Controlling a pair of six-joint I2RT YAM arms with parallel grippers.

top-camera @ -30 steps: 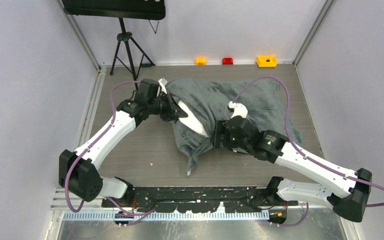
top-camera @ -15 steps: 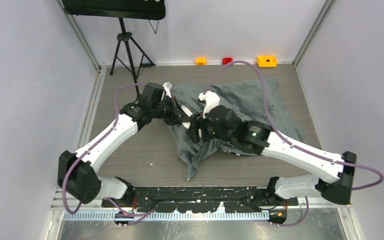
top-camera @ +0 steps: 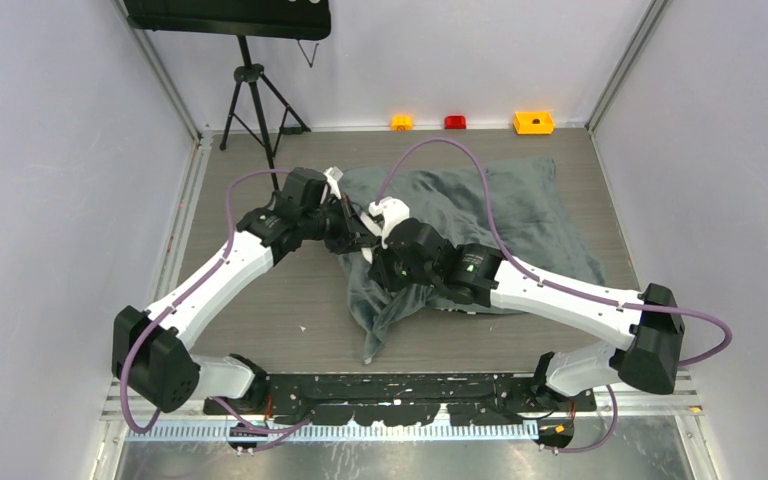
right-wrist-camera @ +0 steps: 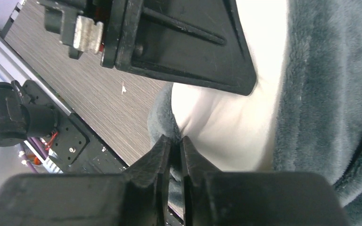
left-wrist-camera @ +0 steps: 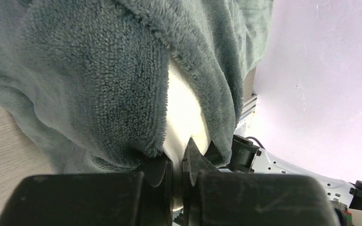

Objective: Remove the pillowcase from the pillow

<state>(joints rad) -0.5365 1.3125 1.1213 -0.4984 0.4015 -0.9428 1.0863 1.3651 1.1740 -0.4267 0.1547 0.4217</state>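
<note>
The dark grey fuzzy pillowcase (top-camera: 520, 215) lies spread over the middle of the table, a loose flap hanging toward the near edge. In the left wrist view the white pillow (left-wrist-camera: 181, 113) pokes out of the pillowcase (left-wrist-camera: 89, 75), and my left gripper (left-wrist-camera: 178, 157) is shut on that white corner. My left gripper (top-camera: 355, 228) sits at the pillowcase's left end. Right beside it, my right gripper (top-camera: 375, 262) is well above the table. In the right wrist view my right gripper (right-wrist-camera: 175, 143) is shut on the grey pillowcase (right-wrist-camera: 339, 94) edge just below the bare pillow (right-wrist-camera: 231, 132).
A black tripod (top-camera: 250, 100) stands at the back left. Orange (top-camera: 401, 122), red (top-camera: 455, 122) and yellow (top-camera: 533, 122) blocks line the back wall. Walls close in both sides. The black mounting rail (top-camera: 400, 385) runs along the near edge.
My right arm swung left across the pillowcase until it reached the left gripper, and its jaws closed on the pillowcase edge. The left gripper kept its hold on the pillow.
</note>
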